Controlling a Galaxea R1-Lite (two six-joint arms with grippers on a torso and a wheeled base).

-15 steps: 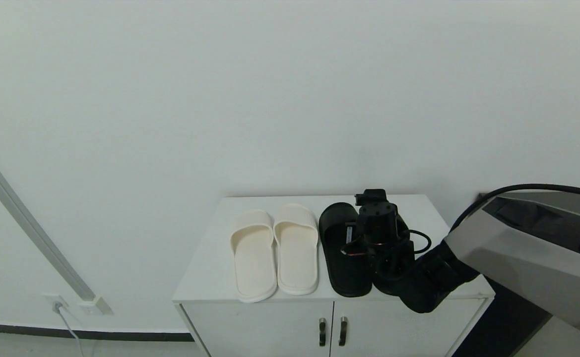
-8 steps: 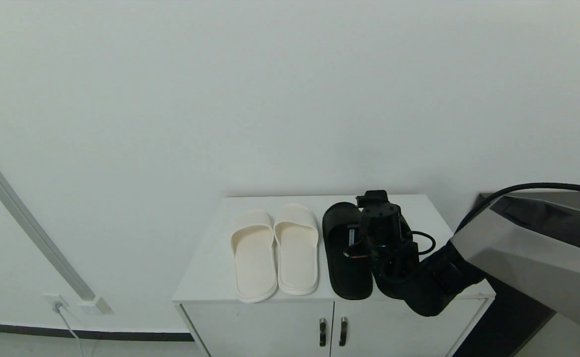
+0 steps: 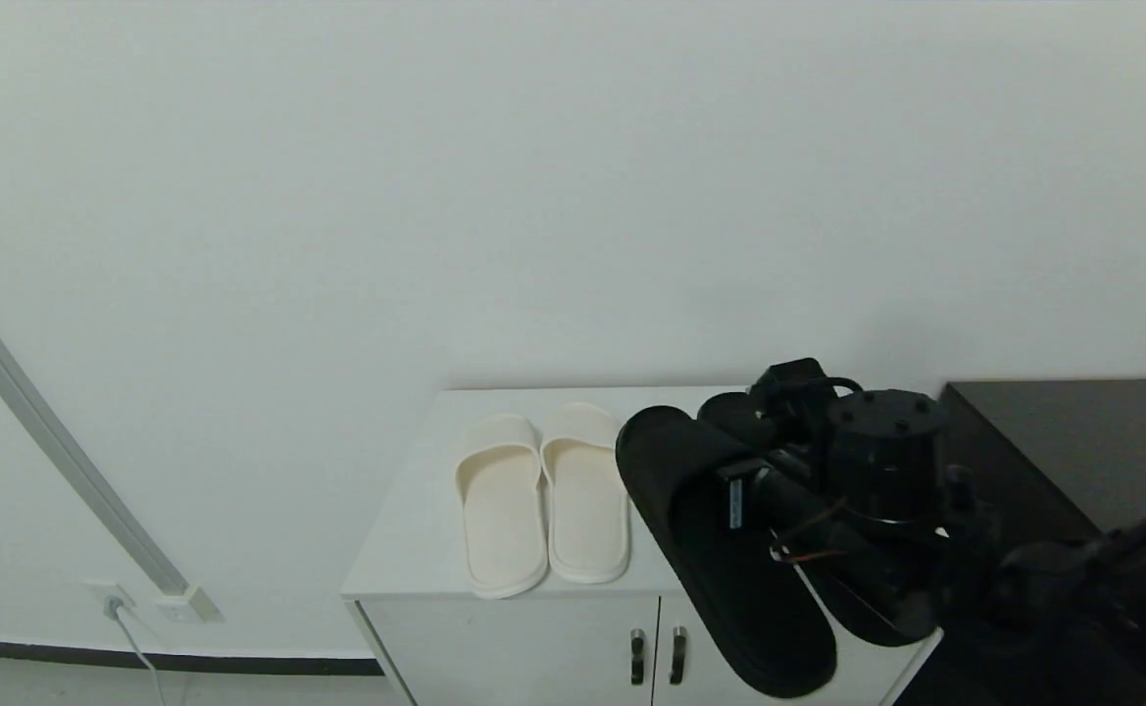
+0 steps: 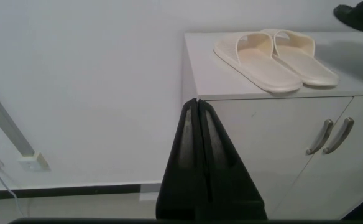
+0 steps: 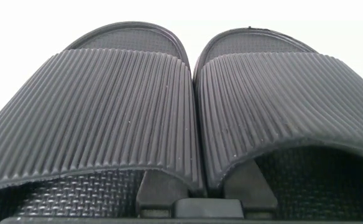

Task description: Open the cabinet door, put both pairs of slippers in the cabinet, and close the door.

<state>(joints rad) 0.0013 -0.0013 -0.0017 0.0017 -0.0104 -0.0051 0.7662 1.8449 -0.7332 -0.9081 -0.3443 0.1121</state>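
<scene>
A pair of black slippers (image 3: 720, 549) hangs tilted in the air over the cabinet's front right corner. My right gripper (image 3: 741, 493) is shut on them. In the right wrist view its fingers (image 5: 166, 191) sit under the ribbed straps of the black slippers (image 5: 119, 106), pinching the two inner edges together. A pair of white slippers (image 3: 543, 500) lies side by side on the white cabinet top (image 3: 406, 529). Both cabinet doors are closed, with their handles (image 3: 657, 655) at the middle. My left gripper (image 4: 197, 109) is shut and holds nothing, low beside the cabinet's left side.
A black table (image 3: 1053, 441) stands right of the cabinet. A plain wall rises behind it. A wall socket with a cable (image 3: 107, 595) and a slanted grey rail are at the lower left. In the left wrist view the white slippers (image 4: 275, 53) and door handles (image 4: 330, 135) show.
My right gripper has lifted the black slippers off the cabinet top and drawn them forward and to the right. The white slippers have not moved.
</scene>
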